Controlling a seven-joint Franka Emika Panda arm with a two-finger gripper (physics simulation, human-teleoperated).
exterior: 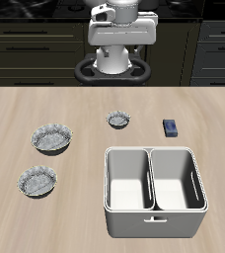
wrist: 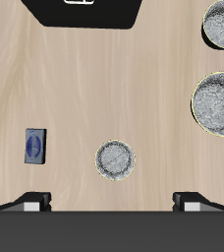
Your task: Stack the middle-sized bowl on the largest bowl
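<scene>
The largest bowl [exterior: 52, 137] [wrist: 220, 104] is a shallow grey speckled dish with a wavy rim, standing on the wooden table. The middle-sized bowl [exterior: 37, 181] [wrist: 223, 22] looks the same but slightly smaller. It stands apart from the largest bowl, nearer the table's front edge, and the wrist view cuts it off at the frame edge. My gripper [wrist: 112, 203] hangs high above the table's back part, open, with its fingertips [wrist: 30, 203] wide apart and nothing between them. It is well away from both bowls.
A tiny grey bowl [exterior: 118, 120] [wrist: 115, 159] sits below the gripper near mid-table. Beside it lies a small blue block [exterior: 171, 127] [wrist: 32, 146]. A white two-compartment bin [exterior: 154, 207] stands near the front edge.
</scene>
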